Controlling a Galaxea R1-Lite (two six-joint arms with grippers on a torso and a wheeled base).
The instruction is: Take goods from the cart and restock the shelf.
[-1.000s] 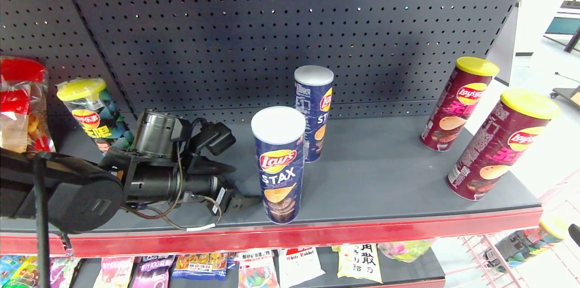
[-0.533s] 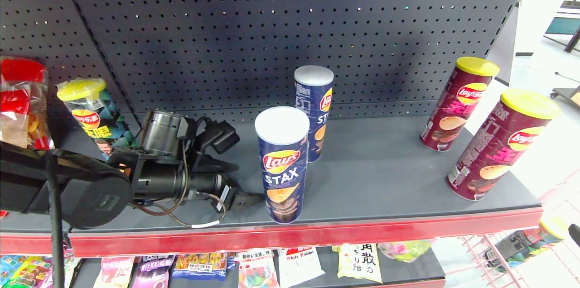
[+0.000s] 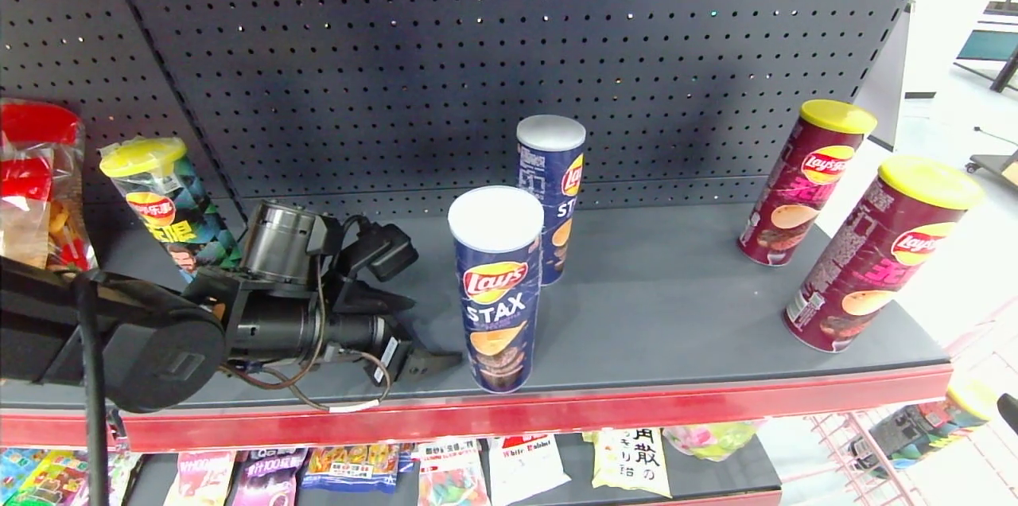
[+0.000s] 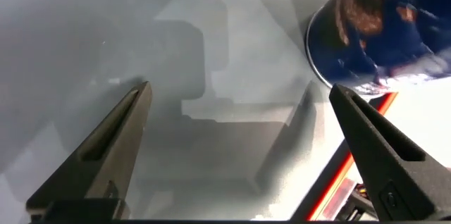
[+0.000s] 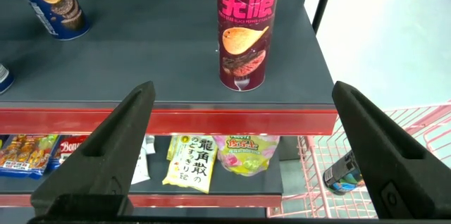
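L gripper [image 3: 433, 335] sits low at centre-left of the head view. Jaws wide open, nothing betw. them, lower tip just beside the base of the front blue can [image 3: 497, 291], not clamping it. That can stands upright near the shelf [image 3: 676, 307] front lip, w/ a 2nd blue can [image 3: 550, 188] behind it. R gripper [image 5: 239, 153] is also open & empty, facing the shelf edge.

Step, I'd judge: placement done, hand-off to retreat. Next move needs L arm pulled straight away w/o clipping the can, then a reach to the cart can [image 3: 907, 428] at lower right.
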